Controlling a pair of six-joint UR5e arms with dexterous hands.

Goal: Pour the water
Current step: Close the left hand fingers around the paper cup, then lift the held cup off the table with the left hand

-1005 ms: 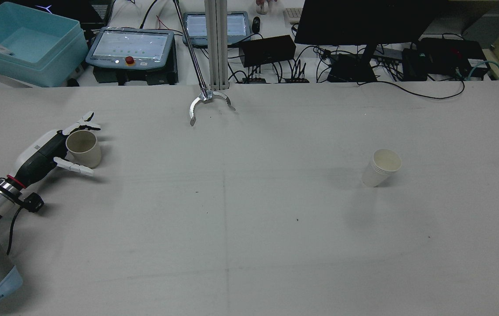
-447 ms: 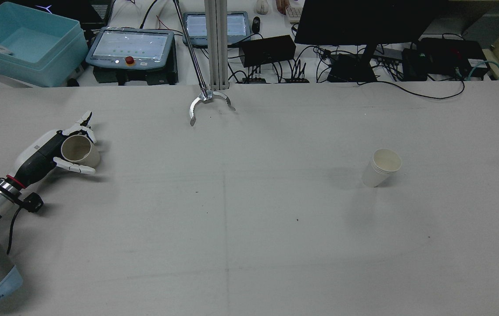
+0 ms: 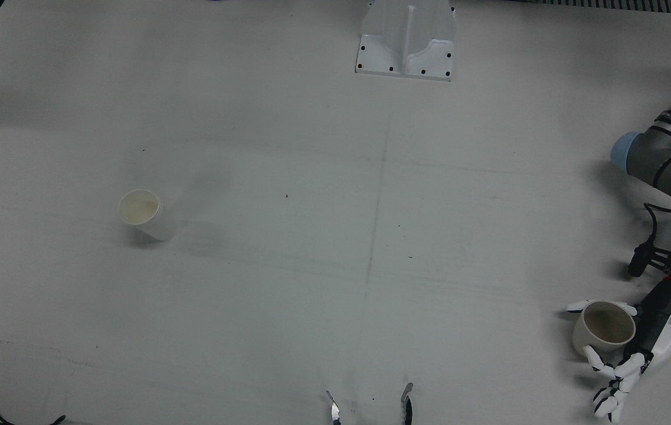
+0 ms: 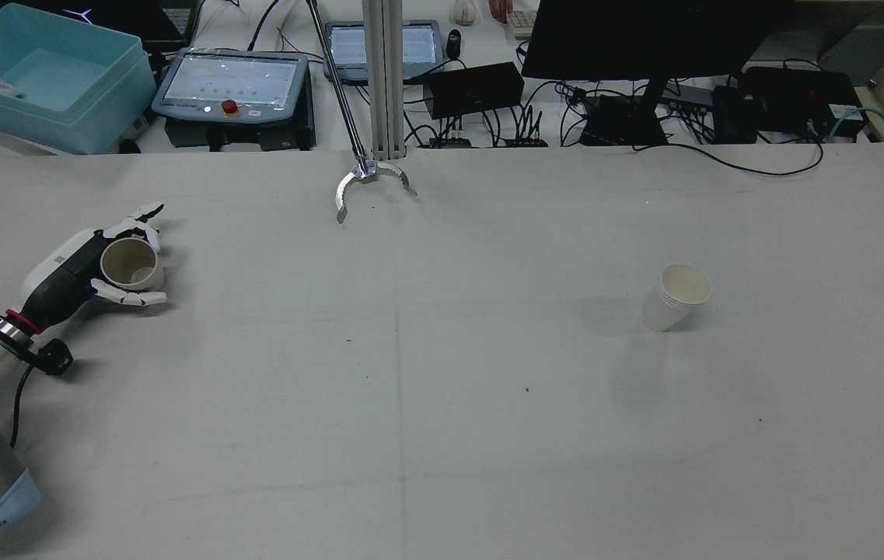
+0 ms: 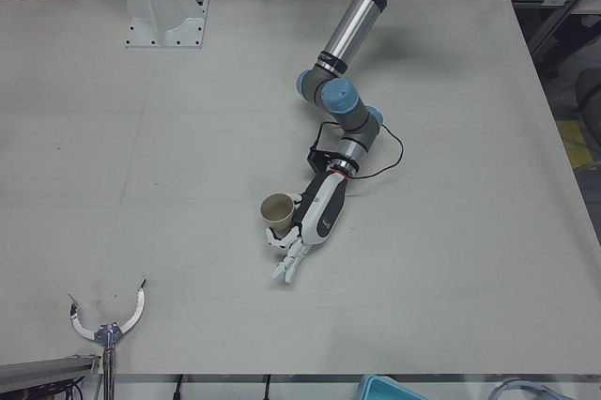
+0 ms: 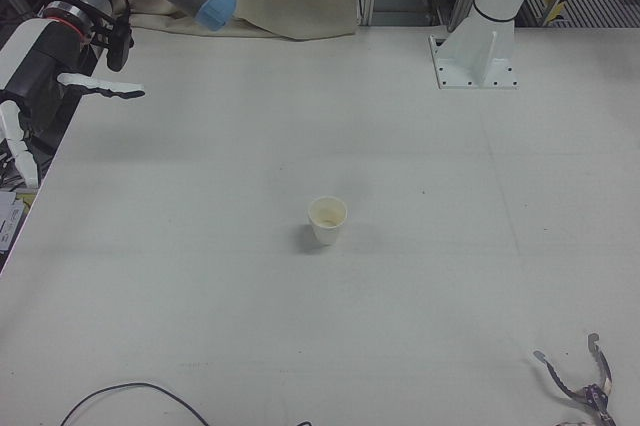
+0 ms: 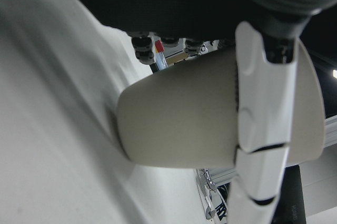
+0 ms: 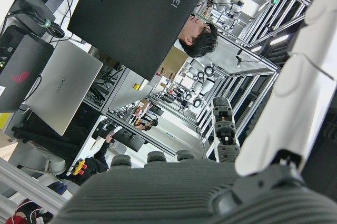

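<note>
A beige cup (image 4: 131, 264) sits in my left hand (image 4: 72, 272) at the table's left side in the rear view, tipped so its mouth faces the camera. The thumb and fingers (image 4: 129, 295) close around it. The cup (image 3: 606, 327) and hand (image 3: 657, 333) also show in the front view, and in the left-front view as cup (image 5: 276, 211) and hand (image 5: 315, 217). A finger lies across the cup (image 7: 184, 124) in the left hand view. A white paper cup (image 4: 675, 295) stands upright far to the right, also seen in the front (image 3: 145, 213) and right-front (image 6: 327, 219) views. My right hand (image 6: 30, 76) is open and empty off the table's edge.
A metal claw tool (image 4: 368, 185) lies at the table's far middle edge. A white pedestal (image 3: 407, 38) stands at the robot side. A teal bin (image 4: 45, 74), control pendants (image 4: 232, 82) and a monitor (image 4: 644, 39) sit beyond the far edge.
My left hand has closed around the beige cup and drawn it slightly left. The cup has tipped, showing more of its inside.
</note>
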